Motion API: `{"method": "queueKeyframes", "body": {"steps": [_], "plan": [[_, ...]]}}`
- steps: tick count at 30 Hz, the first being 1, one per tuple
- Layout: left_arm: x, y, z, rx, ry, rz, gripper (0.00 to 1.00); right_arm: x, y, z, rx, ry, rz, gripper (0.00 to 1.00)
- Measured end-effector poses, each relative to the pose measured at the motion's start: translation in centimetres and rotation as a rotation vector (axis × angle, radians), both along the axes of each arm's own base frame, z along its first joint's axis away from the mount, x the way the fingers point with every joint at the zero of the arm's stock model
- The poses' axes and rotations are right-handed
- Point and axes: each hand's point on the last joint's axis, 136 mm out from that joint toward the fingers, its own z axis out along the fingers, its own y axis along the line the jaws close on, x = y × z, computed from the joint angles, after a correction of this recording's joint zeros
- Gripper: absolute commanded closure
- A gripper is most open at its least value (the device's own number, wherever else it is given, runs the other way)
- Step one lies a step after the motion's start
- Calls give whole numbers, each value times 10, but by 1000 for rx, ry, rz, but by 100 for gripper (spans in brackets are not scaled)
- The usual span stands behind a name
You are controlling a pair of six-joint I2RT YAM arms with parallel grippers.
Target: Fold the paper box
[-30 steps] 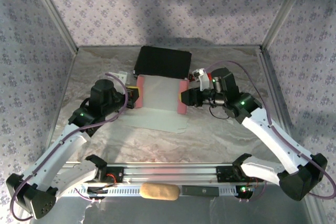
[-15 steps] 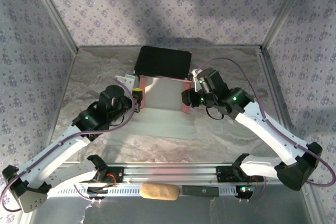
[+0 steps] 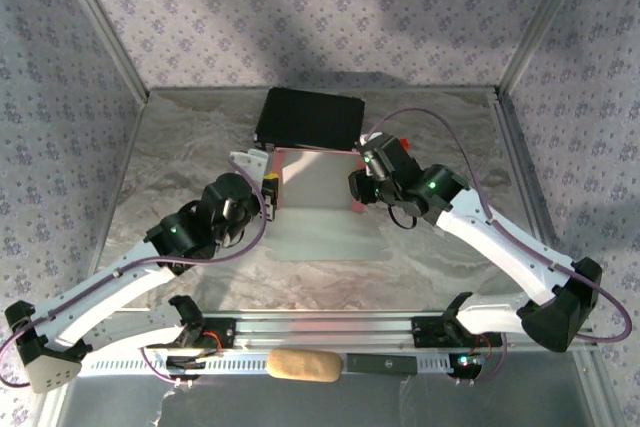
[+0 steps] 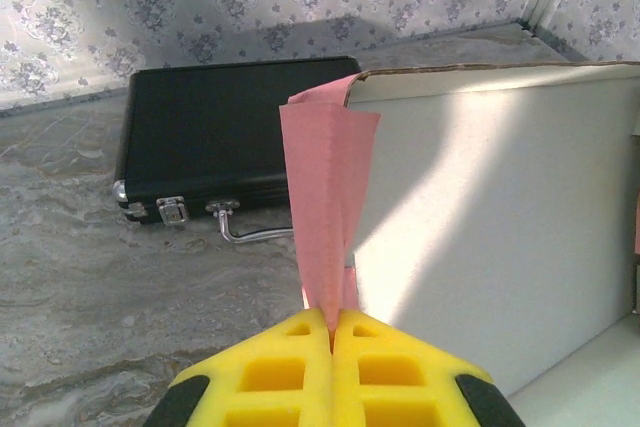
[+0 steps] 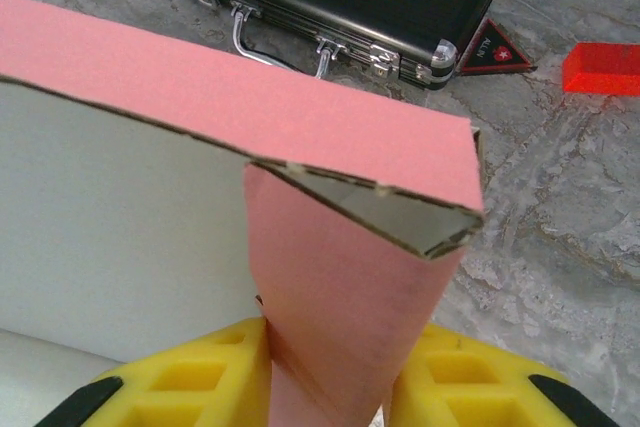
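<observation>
Lab enclosure: wallpapered panels (image 3: 300,7), aluminium frame (image 3: 100,19).

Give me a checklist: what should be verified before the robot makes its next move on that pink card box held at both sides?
1. Hold by left gripper on the thin pink card box: ok, yellow fingers pinched shut on a side flap.
2. Hold by right gripper: ok, the opposite folded wall sits between its fingers.
3. That wall folded flat: not ok, a triangular gap shows at its corner.
4. Box clear of the black hard case with metal latches: cannot tell; their edges meet in the top view.
5. Clearance from small red block: ok, it lies apart.
</observation>
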Motion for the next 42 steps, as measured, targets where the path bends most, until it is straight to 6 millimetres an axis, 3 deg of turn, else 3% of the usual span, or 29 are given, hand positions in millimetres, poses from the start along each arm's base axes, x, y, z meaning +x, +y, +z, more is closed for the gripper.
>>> {"method": "queueKeyframes", "body": {"steps": [7,17,25,30,42], "plan": [[0,0,0,16,-8,16,100,3,-5,1,-11,-13,-33,82],[-2,-19,0,78,-30,30,100,10,-20,-7,-98,-31,-135,100],[-3,-33,0,132,-51,49,100,14,-33,-8,-188,-33,-253,100],[-2,-32,1,138,-58,61,100,13,-32,-6,-230,-55,-288,100],[-5,-31,5,110,-58,59,100,9,-32,-5,-171,-78,-285,100]]}}
